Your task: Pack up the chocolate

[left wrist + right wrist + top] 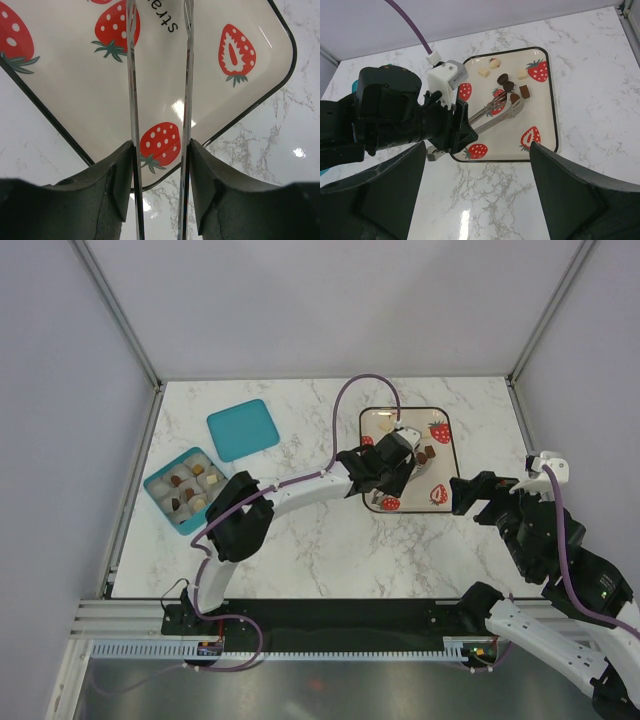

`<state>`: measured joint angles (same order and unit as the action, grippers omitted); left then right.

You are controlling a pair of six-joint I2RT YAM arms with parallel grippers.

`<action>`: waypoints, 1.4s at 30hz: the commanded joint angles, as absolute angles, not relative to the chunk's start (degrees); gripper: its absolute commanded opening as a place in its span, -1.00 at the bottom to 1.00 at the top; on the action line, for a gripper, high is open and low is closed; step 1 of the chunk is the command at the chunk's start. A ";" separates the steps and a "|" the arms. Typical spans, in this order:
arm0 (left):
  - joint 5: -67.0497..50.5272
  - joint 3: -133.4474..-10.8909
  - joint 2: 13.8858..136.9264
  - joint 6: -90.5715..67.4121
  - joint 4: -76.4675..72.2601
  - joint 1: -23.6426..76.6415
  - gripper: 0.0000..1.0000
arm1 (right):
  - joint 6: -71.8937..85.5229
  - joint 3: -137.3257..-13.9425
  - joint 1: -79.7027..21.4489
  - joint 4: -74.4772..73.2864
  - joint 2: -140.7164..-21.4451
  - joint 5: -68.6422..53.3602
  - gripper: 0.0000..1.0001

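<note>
Over tray (pixel 65 85) near-left corner, left claw (pixel 160 150) clamps tongs (pixel 131 75); chocolate (pixel 508 86) at tips.

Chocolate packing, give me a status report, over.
Left gripper clamps silver tongs, tips at a dark chocolate on the strawberry tray. Right gripper open, empty. Teal box open, lid off.

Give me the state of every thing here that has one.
Teal compartment box: open, some chocolates inside.
Teal square lid: off, lying apart from the box.
Strawberry-print tray: holds several loose chocolates.
Long silver tongs: gripped, tips apart over the tray.
Left gripper: shut on the tongs.
Right gripper: open, empty.
</note>
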<state>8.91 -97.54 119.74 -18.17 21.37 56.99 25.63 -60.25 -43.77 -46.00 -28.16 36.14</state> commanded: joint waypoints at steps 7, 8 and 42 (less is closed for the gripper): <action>10.63 -103.45 123.66 -19.34 20.48 57.39 0.05 | 22.94 -60.91 -44.12 -46.05 -27.42 38.32 0.86; 10.63 -103.80 123.92 -19.42 20.65 57.39 0.04 | 22.85 -60.91 -44.12 -46.05 -27.33 38.41 0.86; 13.01 -95.55 115.58 -23.46 24.17 57.30 -0.26 | 25.57 -60.21 -44.12 -46.32 -26.28 36.39 0.86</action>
